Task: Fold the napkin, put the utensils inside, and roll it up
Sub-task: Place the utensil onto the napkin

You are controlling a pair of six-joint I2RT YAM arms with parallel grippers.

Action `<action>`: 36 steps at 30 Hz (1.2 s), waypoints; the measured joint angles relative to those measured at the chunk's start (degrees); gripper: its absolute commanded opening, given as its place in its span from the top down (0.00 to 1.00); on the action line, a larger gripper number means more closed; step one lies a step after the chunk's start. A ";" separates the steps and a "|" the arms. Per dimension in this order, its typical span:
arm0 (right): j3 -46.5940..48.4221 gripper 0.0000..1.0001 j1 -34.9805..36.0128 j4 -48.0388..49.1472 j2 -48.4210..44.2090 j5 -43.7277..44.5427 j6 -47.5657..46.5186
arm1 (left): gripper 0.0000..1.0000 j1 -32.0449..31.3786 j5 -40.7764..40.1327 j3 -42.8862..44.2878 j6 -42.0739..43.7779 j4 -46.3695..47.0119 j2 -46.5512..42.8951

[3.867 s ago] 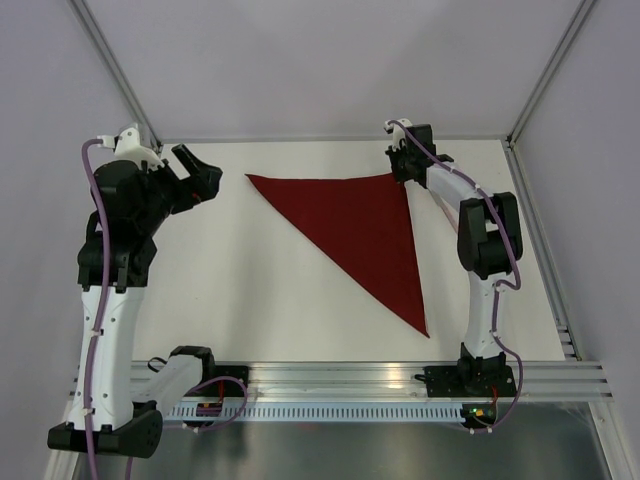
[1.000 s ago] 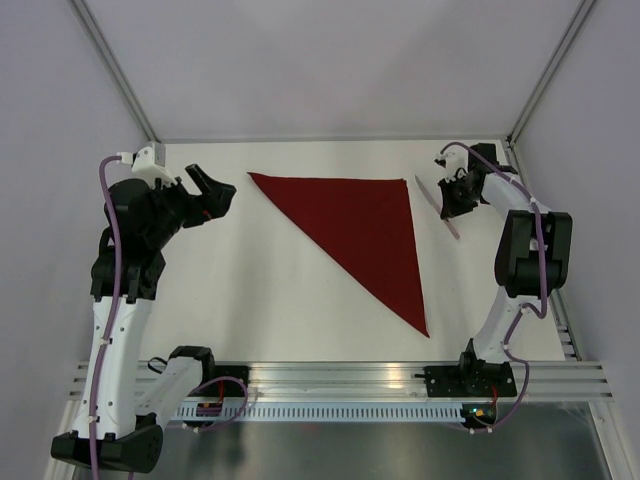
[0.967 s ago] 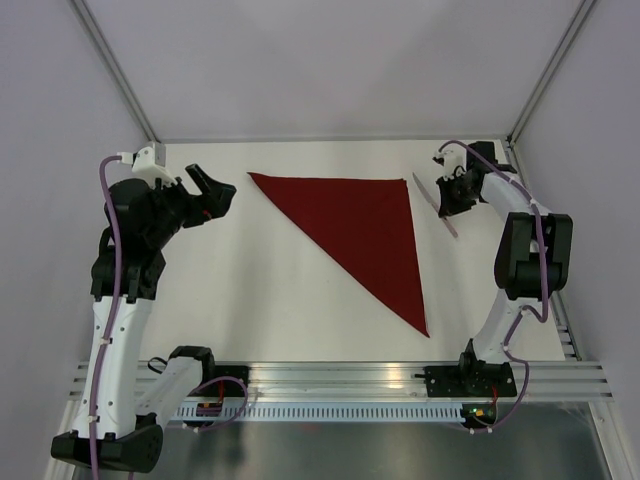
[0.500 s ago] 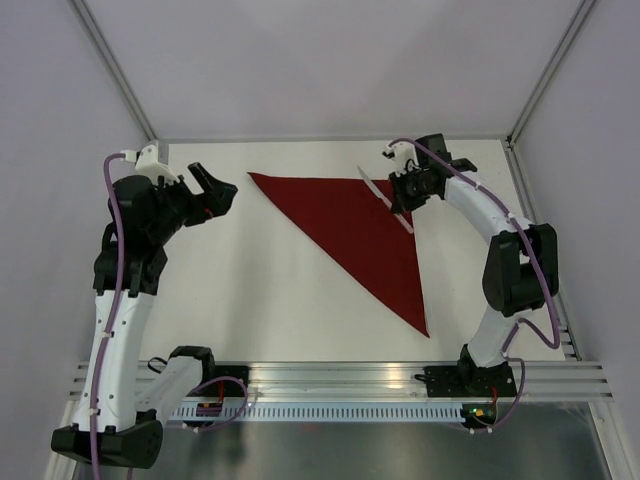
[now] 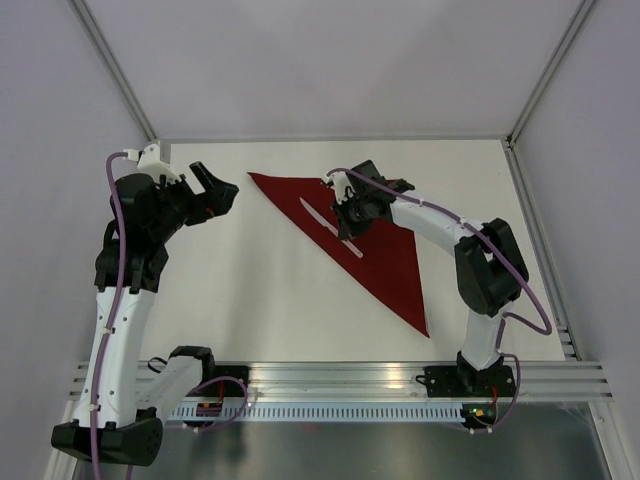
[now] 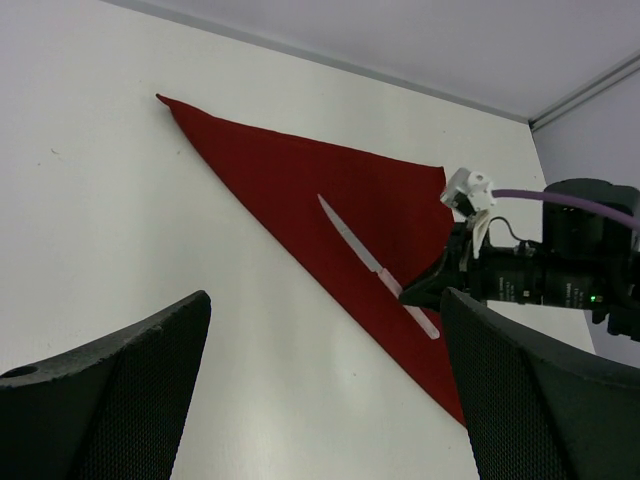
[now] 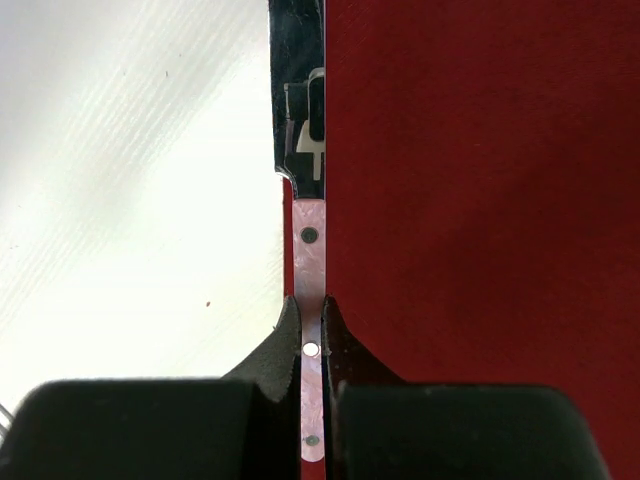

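Holds the knife (image 6: 360,246) clamped in the right jaws along the diagonal edge of the folded napkin (image 5: 385,240), with left jaws wide apart; the knife would land on the napkin if released here.

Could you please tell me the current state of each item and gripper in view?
napkin: folded into a triangle, flat on the table.
knife: gripped by its handle, over the napkin's long edge.
right gripper: jaws shut on the knife.
left gripper: jaws open, empty, off the napkin.
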 measured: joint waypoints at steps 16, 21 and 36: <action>-0.74 1.00 3.34 3.78 7.72 5.14 1.07 | 0.00 0.00 0.00 0.00 0.00 0.00 0.26; -0.74 1.00 3.69 4.04 8.83 5.55 1.09 | 0.00 0.00 0.00 0.00 0.00 0.00 0.26; -0.74 0.98 3.93 4.46 10.01 5.84 1.07 | 0.00 0.00 -0.02 -0.72 0.02 0.04 0.15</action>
